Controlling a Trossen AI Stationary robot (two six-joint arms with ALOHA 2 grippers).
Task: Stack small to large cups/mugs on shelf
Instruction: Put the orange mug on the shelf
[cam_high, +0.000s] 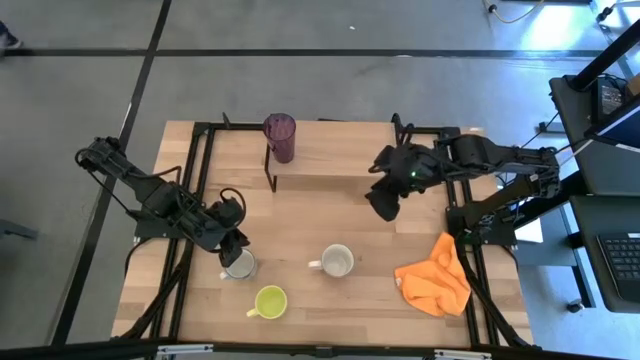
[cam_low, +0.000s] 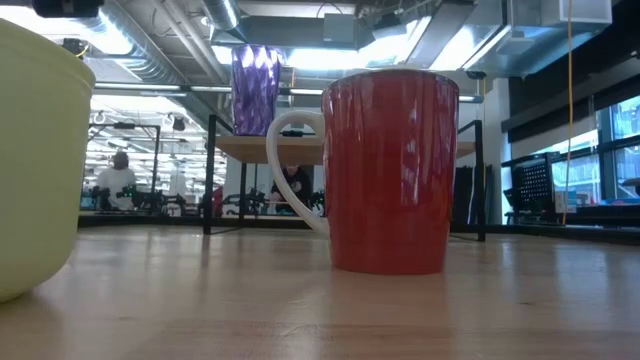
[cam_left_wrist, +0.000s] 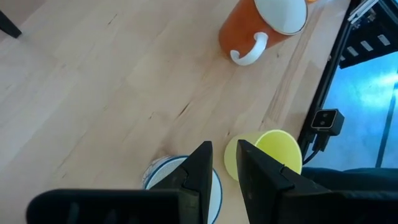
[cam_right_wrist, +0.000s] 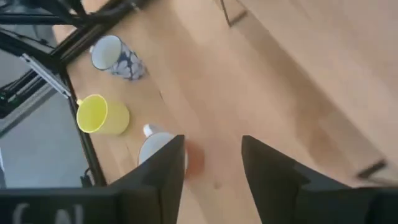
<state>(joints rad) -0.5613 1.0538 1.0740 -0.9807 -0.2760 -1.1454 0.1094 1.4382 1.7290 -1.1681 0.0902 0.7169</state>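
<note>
The dark purple tumbler (cam_high: 279, 137) stands upright on the left end of the light-wood shelf (cam_high: 330, 165); it also shows in the low view (cam_low: 256, 88). On the table stand the small patterned mug (cam_high: 240, 265), the reddish-brown mug with a white inside (cam_high: 337, 261) and the yellow-green mug (cam_high: 270, 301). My left gripper (cam_left_wrist: 225, 158) hovers well above the patterned mug (cam_left_wrist: 168, 177), with a narrow gap between its fingers and nothing in it. My right gripper (cam_high: 385, 205) is open and empty above the table by the shelf's right end.
An orange cloth (cam_high: 435, 275) lies crumpled at the table's right, near the right arm's base. The black frame rails (cam_high: 190, 180) run along the table's left and right sides. Bare wood lies between the shelf and the mugs.
</note>
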